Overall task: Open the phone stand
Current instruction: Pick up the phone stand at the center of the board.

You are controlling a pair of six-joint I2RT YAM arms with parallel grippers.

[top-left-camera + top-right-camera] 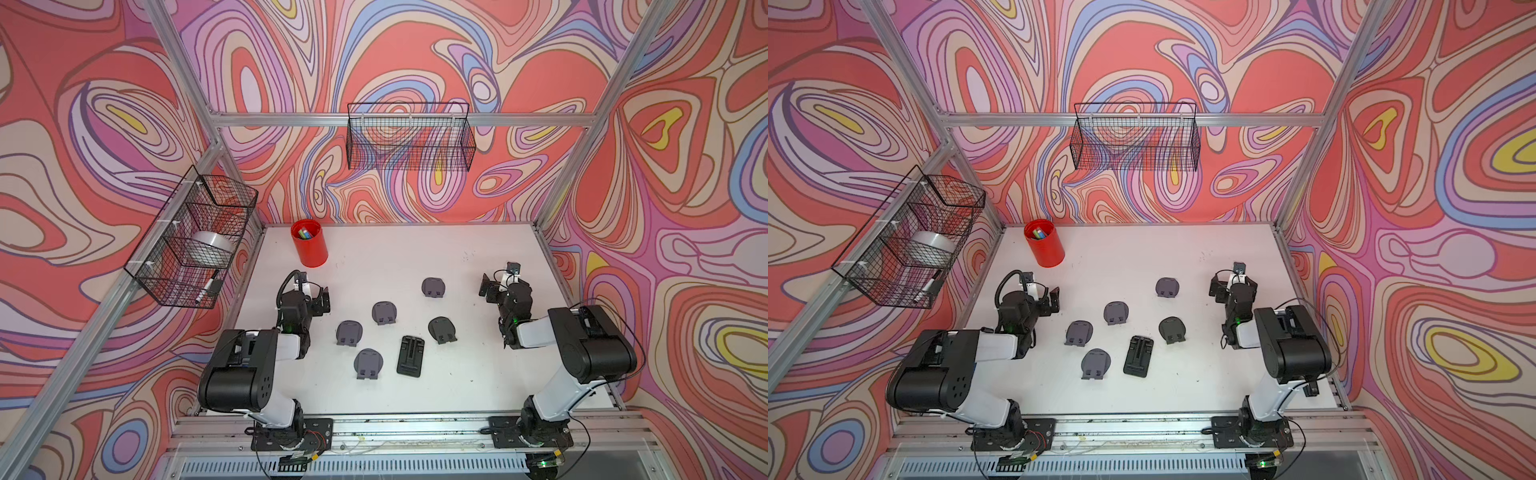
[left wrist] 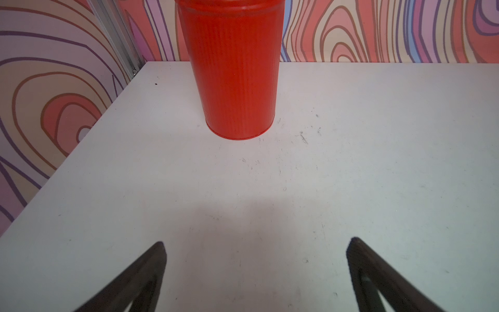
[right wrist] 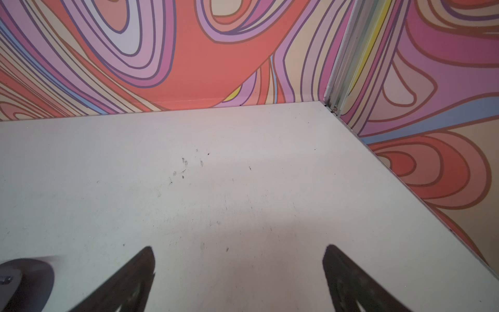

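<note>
White table (image 1: 374, 257) inside a swirl-patterned enclosure, seen from above.
Centre left, the left gripper (image 1: 322, 300) is spread, empty, below a red cup (image 1: 309, 245); lower centre, the black phone stand (image 1: 410, 356) lies flat among grey discs (image 1: 384, 312); right, the right gripper (image 1: 491, 287) is spread, empty.

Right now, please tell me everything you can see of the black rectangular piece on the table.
The black rectangular piece looks like matte plastic, with lengthwise ridges along its middle and a thicker lip at its near end. It lies flat, apparently folded, on the white table, beside a grey round disc, apart from it. Nothing else touches it.
</note>
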